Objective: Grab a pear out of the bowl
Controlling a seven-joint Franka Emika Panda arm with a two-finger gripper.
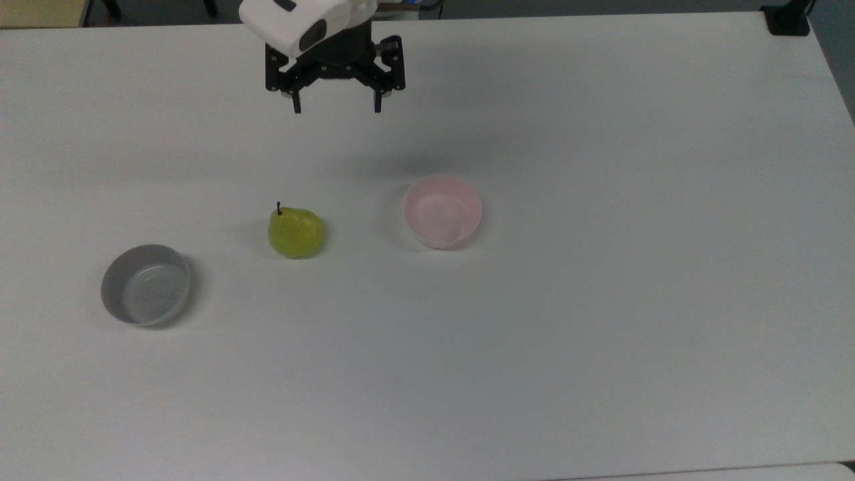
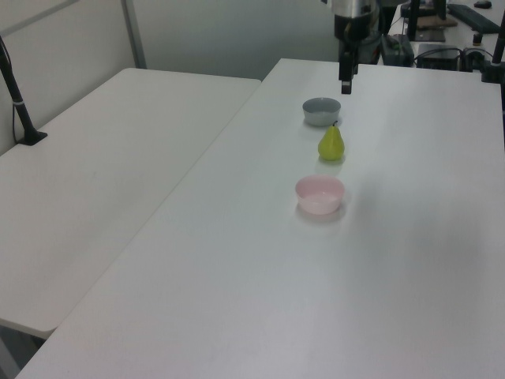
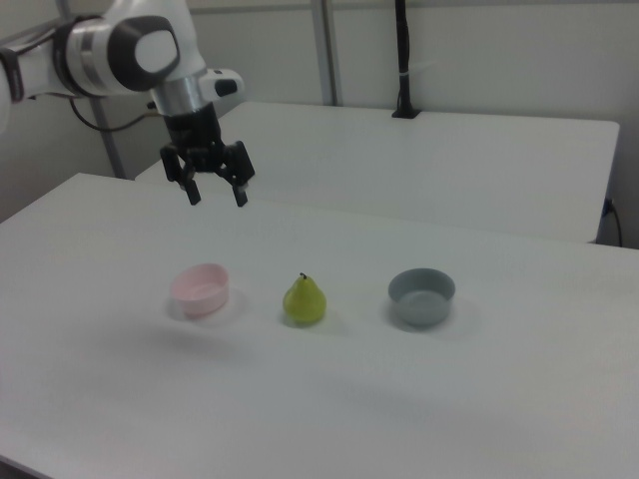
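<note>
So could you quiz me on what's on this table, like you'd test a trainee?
1. True or false: the pear lies inside the pink bowl.
2. What stands between the pink bowl and the grey bowl?
3. The hand is: A) clamped on the pear, B) open, raised above the table, C) inside the grey bowl.

Key: 1 false, it stands upright on the table; 2 the pear; 3 B.

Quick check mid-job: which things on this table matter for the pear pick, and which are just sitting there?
Part of the job:
pear, upright on the table between the two bowls
pink bowl, empty
gripper, open, raised well above the table

Just lying about:
grey bowl, empty
</note>
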